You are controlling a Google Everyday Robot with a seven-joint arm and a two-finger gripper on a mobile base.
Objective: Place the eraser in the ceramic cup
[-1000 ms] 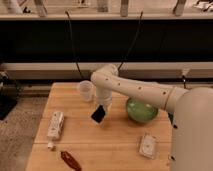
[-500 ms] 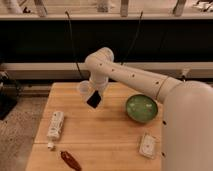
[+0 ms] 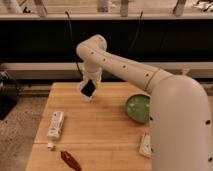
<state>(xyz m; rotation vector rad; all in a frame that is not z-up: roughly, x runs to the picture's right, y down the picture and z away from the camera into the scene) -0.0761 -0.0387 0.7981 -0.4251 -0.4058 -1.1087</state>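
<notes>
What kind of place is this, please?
Probably a lab or test room: a wooden table before dark panels, black cables hanging, a speckled floor. The gripper holds the eraser over the table's far side.

One gripper, up left of the green bowl, clamping one black eraser. One ceramic cup peeking out behind it. One bowl. Two white packets: the long packet far left of the bowl, the small packet just below it. One dark red object.
</notes>
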